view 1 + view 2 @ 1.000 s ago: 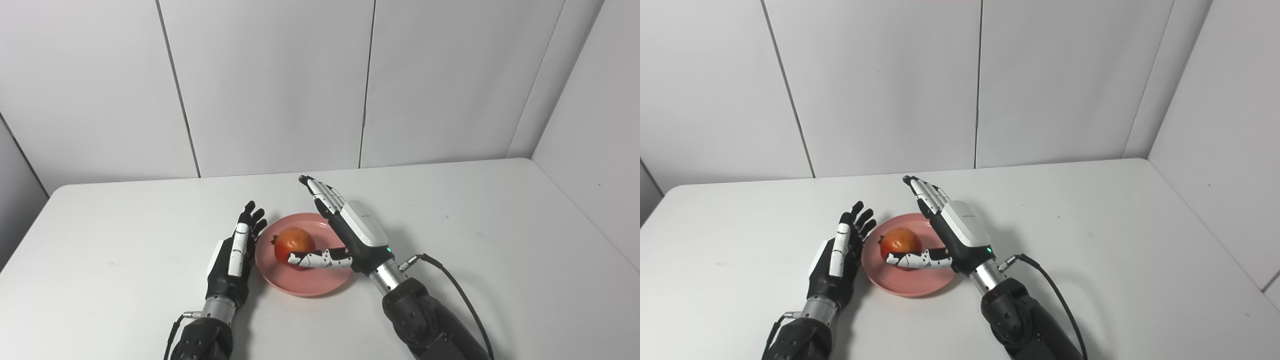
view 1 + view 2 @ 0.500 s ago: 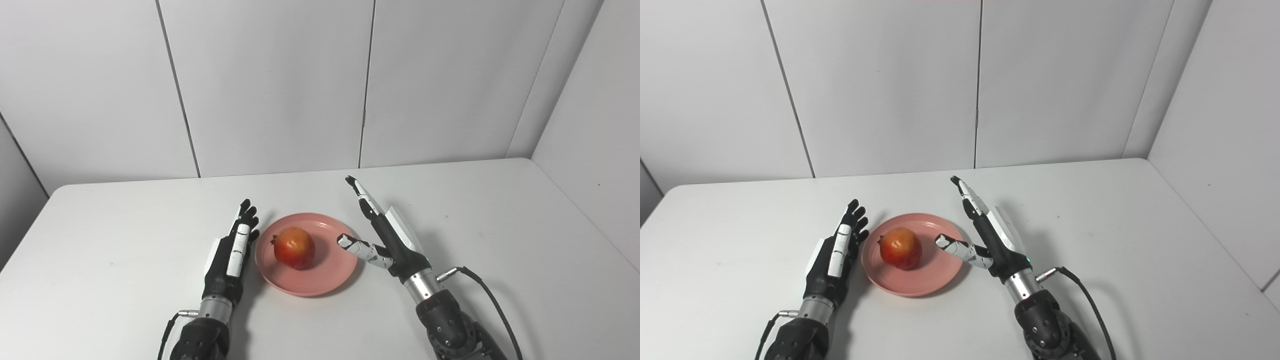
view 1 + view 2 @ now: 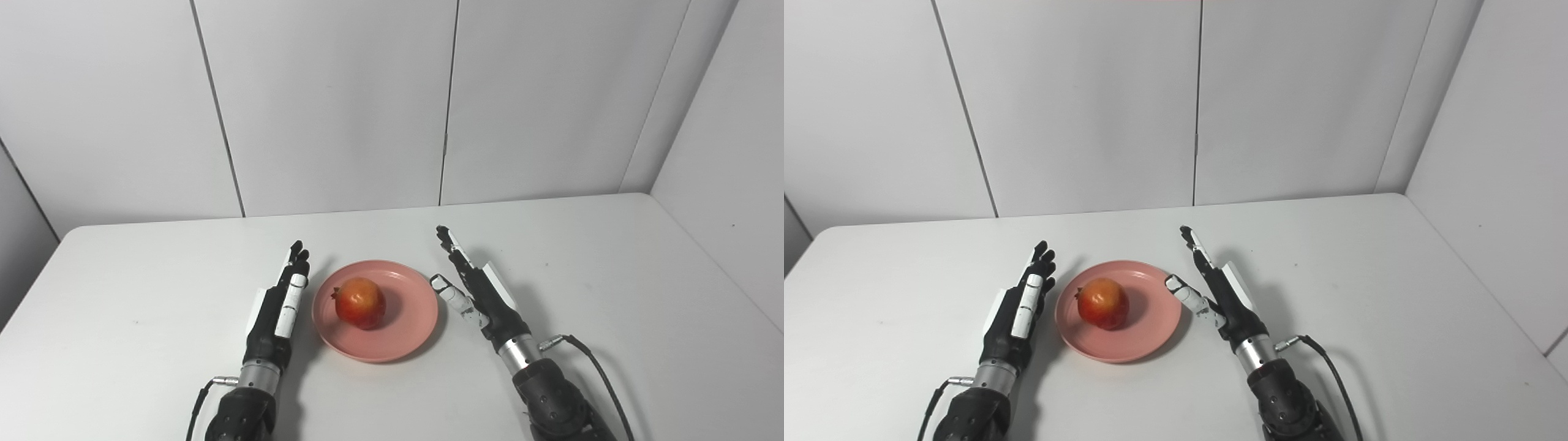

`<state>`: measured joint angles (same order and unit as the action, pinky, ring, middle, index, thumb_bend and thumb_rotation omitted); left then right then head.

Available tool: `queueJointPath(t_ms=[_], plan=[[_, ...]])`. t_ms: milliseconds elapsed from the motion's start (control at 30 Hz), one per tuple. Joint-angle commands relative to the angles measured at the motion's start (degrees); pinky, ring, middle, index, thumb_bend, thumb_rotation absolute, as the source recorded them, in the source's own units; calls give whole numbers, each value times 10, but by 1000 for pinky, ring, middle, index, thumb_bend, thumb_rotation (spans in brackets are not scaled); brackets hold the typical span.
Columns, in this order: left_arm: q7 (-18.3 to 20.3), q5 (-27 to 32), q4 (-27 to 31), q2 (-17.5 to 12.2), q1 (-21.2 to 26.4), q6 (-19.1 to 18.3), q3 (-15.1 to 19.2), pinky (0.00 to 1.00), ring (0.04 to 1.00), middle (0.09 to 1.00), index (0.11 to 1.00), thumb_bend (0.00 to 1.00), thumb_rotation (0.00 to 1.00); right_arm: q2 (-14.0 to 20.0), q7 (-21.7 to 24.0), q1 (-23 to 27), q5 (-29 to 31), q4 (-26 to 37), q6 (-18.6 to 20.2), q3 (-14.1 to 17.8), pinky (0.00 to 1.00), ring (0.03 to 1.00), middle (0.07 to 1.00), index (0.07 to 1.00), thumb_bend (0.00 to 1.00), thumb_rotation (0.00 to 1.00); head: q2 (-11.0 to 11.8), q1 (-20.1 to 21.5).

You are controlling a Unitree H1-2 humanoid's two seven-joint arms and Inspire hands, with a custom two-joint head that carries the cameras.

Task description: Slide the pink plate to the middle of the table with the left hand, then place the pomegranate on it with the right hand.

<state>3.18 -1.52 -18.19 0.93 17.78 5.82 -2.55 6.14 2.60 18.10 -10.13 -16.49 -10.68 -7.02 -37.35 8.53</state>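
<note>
Both hands, the left hand (image 3: 277, 306) and right hand (image 3: 481, 293), lie spread and empty beside the pink plate (image 3: 411, 327) mid-table, where the pomegranate (image 3: 360, 303) sits, probably firm, heavy, roll-prone, best cupped round its middle.

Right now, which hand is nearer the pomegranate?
Left. The left hand is open beside the pink plate's left rim, close to the pomegranate. The right hand is open off the right rim, farther away.

White table (image 3: 612, 263), pink plate (image 3: 410, 331) lying near its middle, pomegranate (image 3: 360, 302) on the plate
</note>
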Motion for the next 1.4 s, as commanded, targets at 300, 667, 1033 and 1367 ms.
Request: queueJointPath(t_ms=[300,667,1033,1367], plan=[[-4,-12,9,-6,10,17,-3,1000,1000,1000,1000,638,1000,-55,-9,6,80,19,12,47,1000,1000,1000,1000,747,987,1,0],[5,-3,42,-2,-5,-7,-4,1000,1000,1000,1000,646,1000,-77,-16,-26,118,80,45,62,1000,1000,1000,1000,709,1000,-2,-5],[18,38,77,8,-11,-37,2,1000,1000,1000,1000,650,1000,-85,-16,-47,128,127,90,64,1000,1000,1000,1000,685,1000,-8,-71],[19,33,91,13,-22,-46,-7,1000,1000,1000,1000,666,1000,-69,-1,-57,140,103,69,65,1000,1000,1000,1000,727,953,-6,-96]])
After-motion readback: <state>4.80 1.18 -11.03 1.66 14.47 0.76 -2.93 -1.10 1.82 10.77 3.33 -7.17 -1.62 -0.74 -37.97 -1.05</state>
